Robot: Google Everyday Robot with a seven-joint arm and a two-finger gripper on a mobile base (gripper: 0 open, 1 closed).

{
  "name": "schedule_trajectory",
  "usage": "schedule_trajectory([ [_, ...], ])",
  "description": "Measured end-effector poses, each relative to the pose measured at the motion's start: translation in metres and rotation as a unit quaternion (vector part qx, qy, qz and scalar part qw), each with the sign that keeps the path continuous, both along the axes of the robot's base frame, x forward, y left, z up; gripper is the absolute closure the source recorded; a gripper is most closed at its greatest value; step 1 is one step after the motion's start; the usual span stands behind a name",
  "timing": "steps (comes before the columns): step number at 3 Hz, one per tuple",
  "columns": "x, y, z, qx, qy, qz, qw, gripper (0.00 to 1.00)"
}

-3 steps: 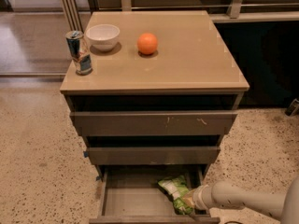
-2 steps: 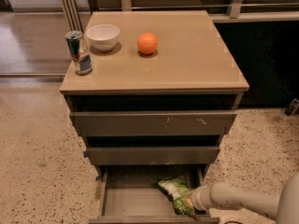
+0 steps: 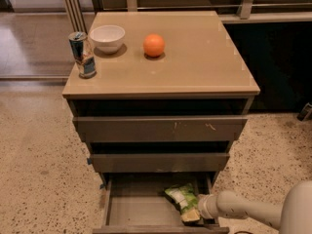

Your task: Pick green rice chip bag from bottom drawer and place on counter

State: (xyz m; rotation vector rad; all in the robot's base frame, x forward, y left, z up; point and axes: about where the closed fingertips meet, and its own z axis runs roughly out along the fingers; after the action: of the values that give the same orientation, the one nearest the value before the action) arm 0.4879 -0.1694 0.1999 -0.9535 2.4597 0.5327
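**Reaching Into the Bottom Drawer, Robot Arm Meets Snack Bag at Its Near End**

The pale arm of a mobile robot enters from the lower right of the camera view and runs almost level into the open bottom drawer of a grey-brown cabinet. The gripper sits low inside the drawer's right side, right up against the green rice chip bag. The bag lies on the drawer floor toward the right wall. Its long axis runs on a diagonal, from the back-left down to the front-right, and the front-right end is the one that meets the gripper. The bag therefore lies to the left of the gripper and slightly behind it, more or less in line with the arm's approach. The bag and the wrist collar cover the contact, so whether the gripper already has a hold on the foil cannot be told.

Judged from the scene, the lift has not yet happened. The bag is light and glossy, so a grasp near one end may let it swing or slip on the way up. The two upper drawers stand slightly out over the path. Above them, the counter carries an orange, a white bowl and a can on its far left part.
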Motion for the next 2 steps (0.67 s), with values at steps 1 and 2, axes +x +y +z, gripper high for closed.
schedule_trajectory([
  [1,0.009,0.006,-0.012,0.006,-0.003,0.001,1.0,0.2],
  [2,0.023,0.016,-0.028,0.007,-0.006,0.009,0.9999,0.19],
])
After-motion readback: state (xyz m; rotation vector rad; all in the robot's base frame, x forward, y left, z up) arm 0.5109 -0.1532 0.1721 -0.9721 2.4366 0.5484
